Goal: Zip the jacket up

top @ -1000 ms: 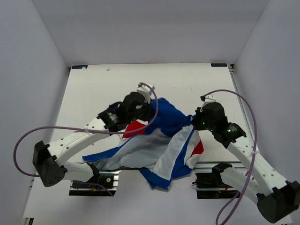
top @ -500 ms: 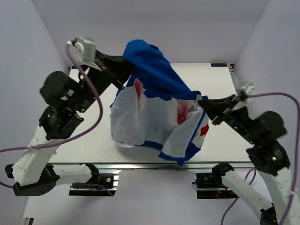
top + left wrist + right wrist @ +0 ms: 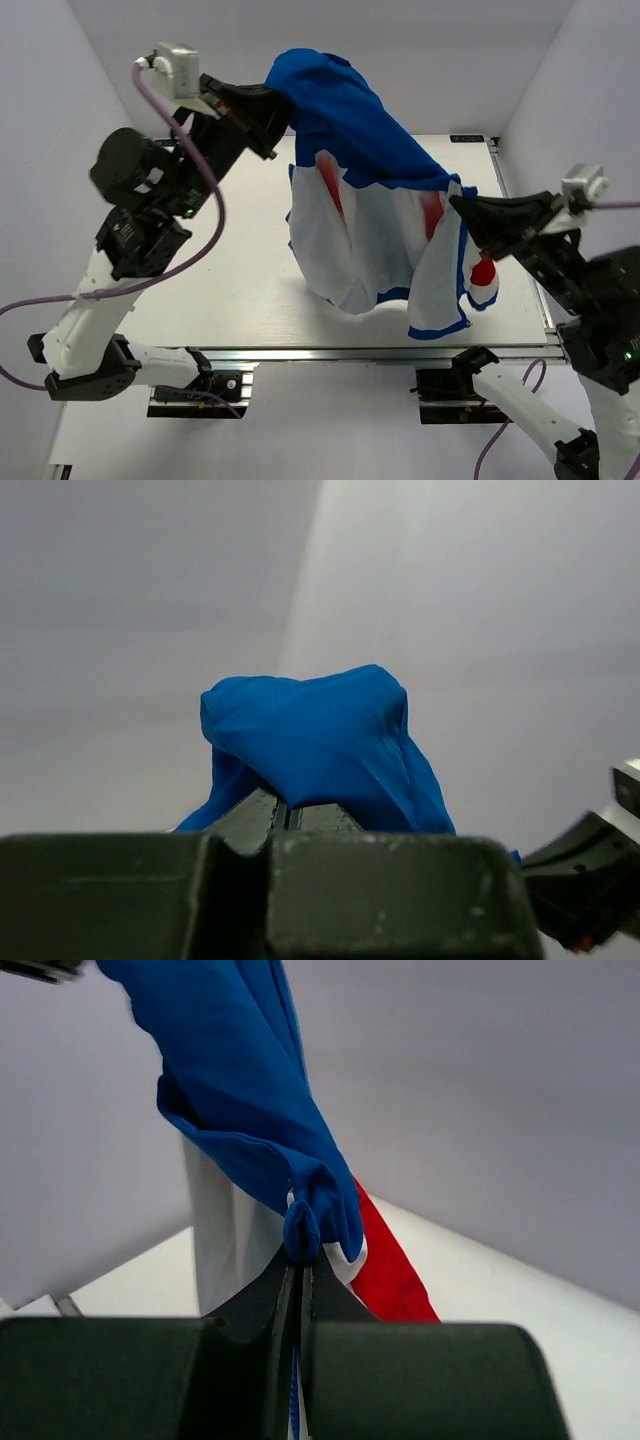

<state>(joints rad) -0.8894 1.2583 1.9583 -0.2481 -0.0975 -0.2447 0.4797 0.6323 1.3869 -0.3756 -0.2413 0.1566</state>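
The jacket (image 3: pixel 365 190) hangs in the air in the upper middle of the overhead view, stretched between the two arms like a small tent. Its highest part is plain blue fabric and sits near the top edge of the frame. Below it fall white panels with red streaks, closed by a blue trim at the bottom edge. I cannot tell whether the lowest part touches the white table (image 3: pixel 220 260) or only hangs just above it.

The left gripper (image 3: pixel 277 112) is in the upper left of the frame, raised high. Its jaws are pressed together on a bunch of the blue fabric. In the left wrist view the cloth swells up just behind the closed fingers, in the middle of that frame, with pale wall behind it.

The right gripper (image 3: pixel 464 212) is at the right middle of the overhead view, lower than the left one. Its jaws are also clamped on the jacket, on a small fold of blue cloth at its right side. In the right wrist view this fold sits exactly at the fingertips, with white and red fabric directly behind it and the blue part rising to the upper left.

A flap with a red patch hangs below the right gripper. A purple cable (image 3: pixel 205 225) loops beside the left arm. The zipper and the lettering I cannot make out in any view.
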